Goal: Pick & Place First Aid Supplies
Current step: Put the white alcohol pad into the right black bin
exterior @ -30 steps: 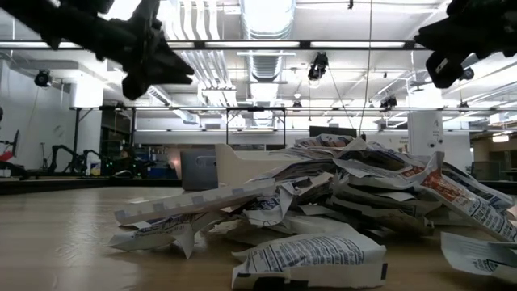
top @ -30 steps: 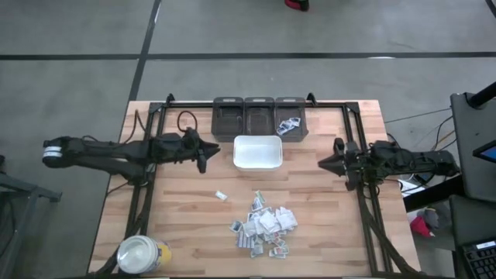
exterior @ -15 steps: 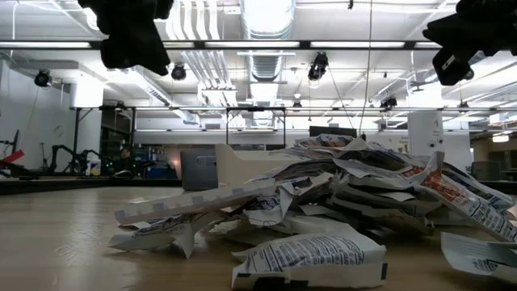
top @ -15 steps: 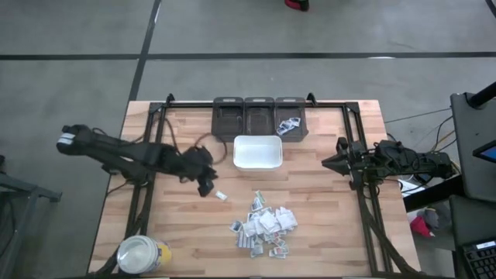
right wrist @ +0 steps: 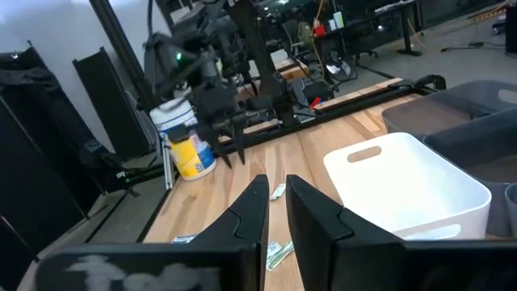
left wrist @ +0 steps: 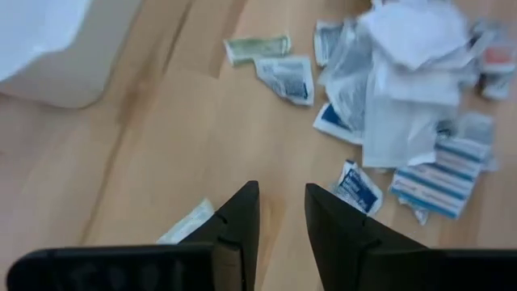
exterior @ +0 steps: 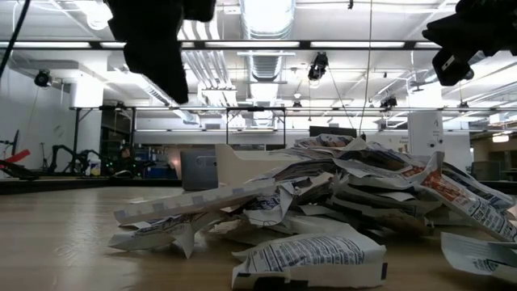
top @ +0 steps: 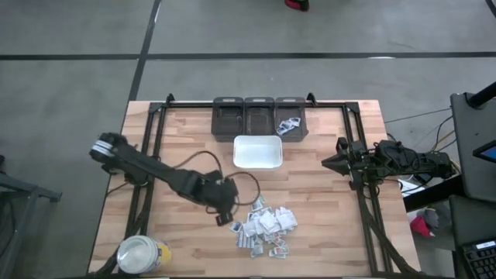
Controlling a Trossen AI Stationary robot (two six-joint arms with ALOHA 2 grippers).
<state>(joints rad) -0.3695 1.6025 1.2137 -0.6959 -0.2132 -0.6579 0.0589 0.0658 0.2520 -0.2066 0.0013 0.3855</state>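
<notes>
The first aid supplies (top: 265, 225) lie in a loose pile of small white printed packets on the wooden table, near the front middle; the left wrist view shows the pile (left wrist: 404, 105) too. One lone packet (left wrist: 190, 222) lies flat beside my left fingers. My left gripper (left wrist: 279, 194) hangs open over bare wood just left of the pile (top: 225, 211), pointing steeply down and touching nothing. My right gripper (right wrist: 276, 184) waits at the table's right side (top: 325, 163), level, with a narrow gap between its fingers and nothing in it.
A white tray (top: 257, 153) stands behind the pile at the table's middle. Three dark bins (top: 260, 116) line the far edge; the right one holds a few packets (top: 288, 125). A white-lidded yellow jar (top: 143, 254) stands at the near left corner.
My left gripper has swung from beside the tray's left side toward the near edge and rightward to the pile's left rim, tipping from nearly level to steeply downward. The pile, the tray and the right arm have stayed in place.
</notes>
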